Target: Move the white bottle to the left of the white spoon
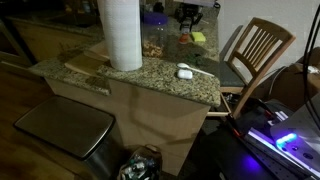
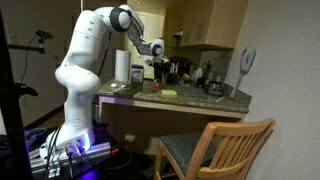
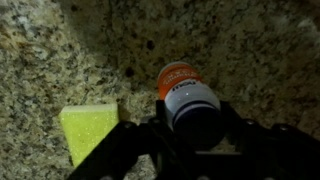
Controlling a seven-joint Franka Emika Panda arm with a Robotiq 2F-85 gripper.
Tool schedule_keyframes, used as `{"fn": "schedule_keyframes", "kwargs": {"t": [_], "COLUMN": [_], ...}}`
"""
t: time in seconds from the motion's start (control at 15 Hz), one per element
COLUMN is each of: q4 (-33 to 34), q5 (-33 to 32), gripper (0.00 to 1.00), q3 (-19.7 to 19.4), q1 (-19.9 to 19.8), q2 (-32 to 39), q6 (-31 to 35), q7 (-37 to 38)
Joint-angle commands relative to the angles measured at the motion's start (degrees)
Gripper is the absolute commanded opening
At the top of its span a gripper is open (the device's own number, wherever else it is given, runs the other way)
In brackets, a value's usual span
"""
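Observation:
In the wrist view my gripper point(image 3: 190, 118) is shut on the white bottle point(image 3: 188, 98). The bottle's orange-red end points away from the camera toward the speckled granite counter point(image 3: 250, 50). The fingers press on both sides of its white body. In an exterior view the gripper point(image 1: 188, 15) hangs over the back of the counter, and the white spoon point(image 1: 184, 71) lies nearer the counter's front edge. In an exterior view the gripper point(image 2: 157, 62) is above the counter beside the paper roll. The spoon does not show in the wrist view.
A yellow sponge block point(image 3: 88, 130) lies close beside the bottle and also shows in both exterior views point(image 1: 198, 38) point(image 2: 168, 92). A tall paper towel roll point(image 1: 120, 32) stands on the counter. A wooden chair point(image 1: 258, 48) stands by the counter's end. Clutter lines the back.

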Motion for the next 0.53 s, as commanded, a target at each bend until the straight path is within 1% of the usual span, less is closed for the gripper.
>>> {"fn": "schedule_keyframes", "kwargs": {"t": [0.0, 0.2, 0.27, 0.4, 0.47], "q4": [-2.6, -1.7, -2.4, -2.8, -3.0], "q5": [0.7, 3.9, 4.6, 7.5, 9.3], "gripper": [0.29, 0.29, 0.29, 0.29, 0.29], "q3": [-0.5, -0.5, -0.9, -1.3, -1.6], "q1": [0.0, -2.2, -2.9, -4.4, -5.2], "q2": [-2.1, -6.4, -9.2, -13.6, -15.9], "q6": [0.8, -2.9, -3.5, -6.4, -9.3], "q7": [-0.9, -7.3, -9.4, -15.5, -19.4]}}
